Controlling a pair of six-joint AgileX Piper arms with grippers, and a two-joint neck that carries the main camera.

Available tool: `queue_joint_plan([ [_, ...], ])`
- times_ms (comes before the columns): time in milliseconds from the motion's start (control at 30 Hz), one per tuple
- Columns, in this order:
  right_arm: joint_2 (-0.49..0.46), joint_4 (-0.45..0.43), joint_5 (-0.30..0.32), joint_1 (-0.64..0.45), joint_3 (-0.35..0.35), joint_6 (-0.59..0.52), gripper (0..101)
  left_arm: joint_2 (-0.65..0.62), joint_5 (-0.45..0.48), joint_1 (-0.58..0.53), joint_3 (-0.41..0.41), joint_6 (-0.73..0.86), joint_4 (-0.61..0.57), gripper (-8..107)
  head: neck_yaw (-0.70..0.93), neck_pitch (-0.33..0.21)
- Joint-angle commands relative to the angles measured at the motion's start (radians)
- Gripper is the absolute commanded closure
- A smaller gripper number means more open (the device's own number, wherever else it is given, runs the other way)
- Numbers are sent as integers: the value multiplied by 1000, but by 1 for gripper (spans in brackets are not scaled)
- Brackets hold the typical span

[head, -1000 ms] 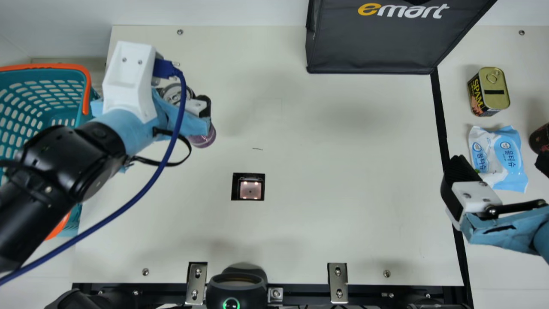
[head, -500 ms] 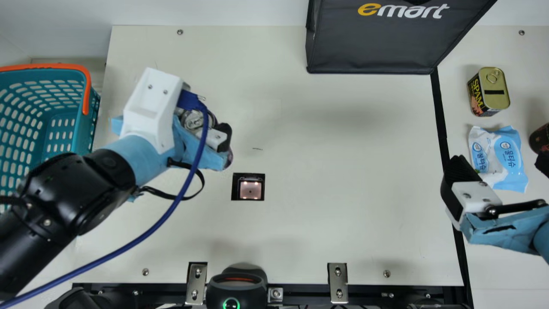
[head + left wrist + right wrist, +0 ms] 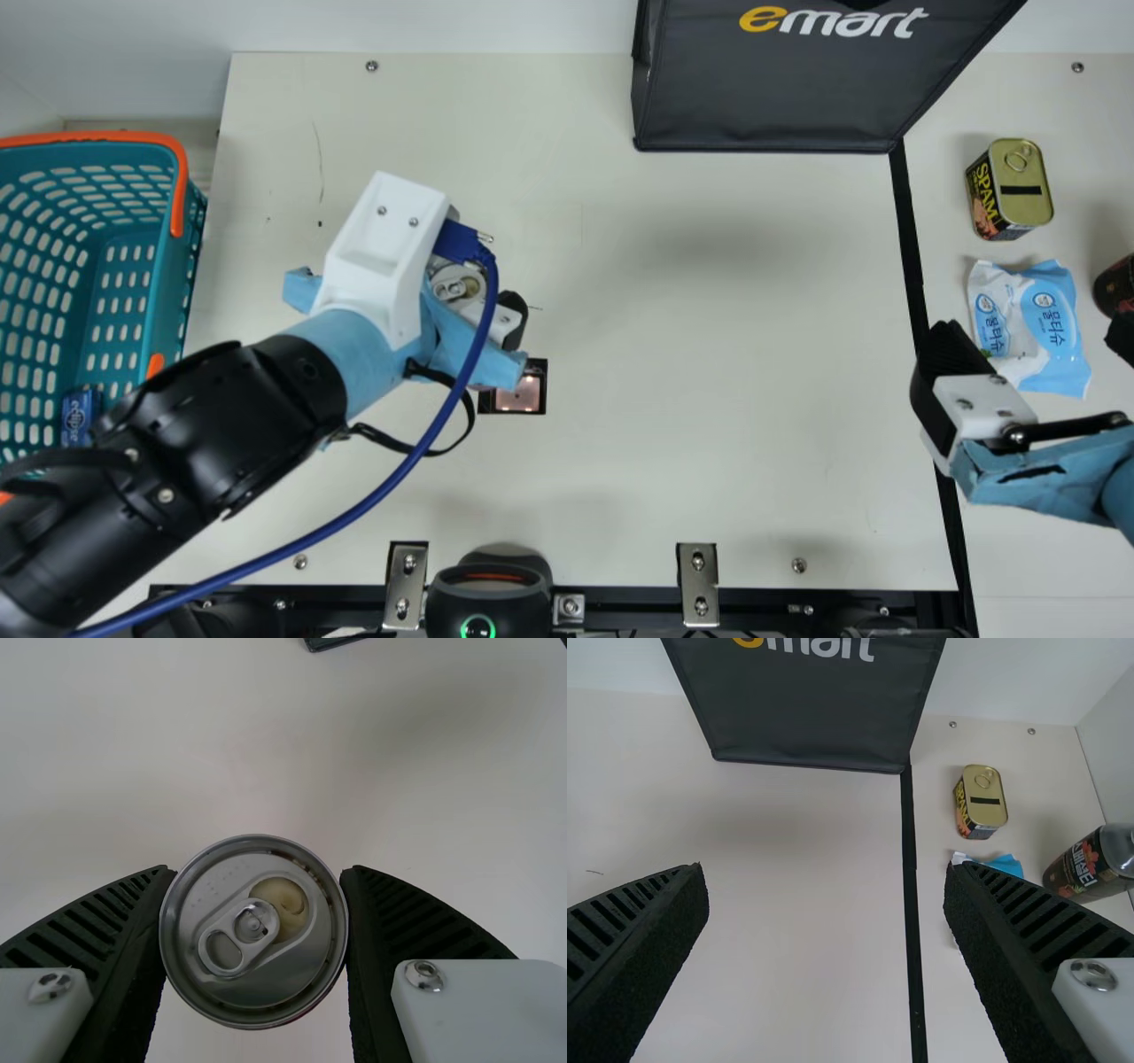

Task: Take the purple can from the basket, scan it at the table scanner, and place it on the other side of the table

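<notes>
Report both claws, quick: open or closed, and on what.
Left claw: closed on the purple can, one finger on either side.
Right claw: open, holding nothing.

From my distant controls, I'm holding my left arm [image 3: 239, 408] diagonally inward from the main view's lower left corner, its blue-wrapped wrist [image 3: 341, 350] angling up toward the middle. My left gripper [image 3: 465, 279] is pointing downward, its ribbed fingers [image 3: 416, 912] pressing inward in a grip. Over at the right edge, my right gripper [image 3: 1032, 332] is hanging wide, its fingers [image 3: 633, 948] standing well apart.
</notes>
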Motion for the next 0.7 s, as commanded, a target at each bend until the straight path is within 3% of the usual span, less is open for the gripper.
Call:
queue_joint_plan([
  [0, 0, 0, 0, 0, 0, 0, 6, 5, 19, -11, -8, -41, 7, 107, 0, -30],
  [300, 0, 0, 0, 0, 0, 0, 6, 7, 66, -75, -16, -184, 58, 107, 0, -30],
  [667, 0, 0, 0, 0, 0, 0, 6, -8, 65, -177, 49, -338, 130, 107, 0, -30],
])
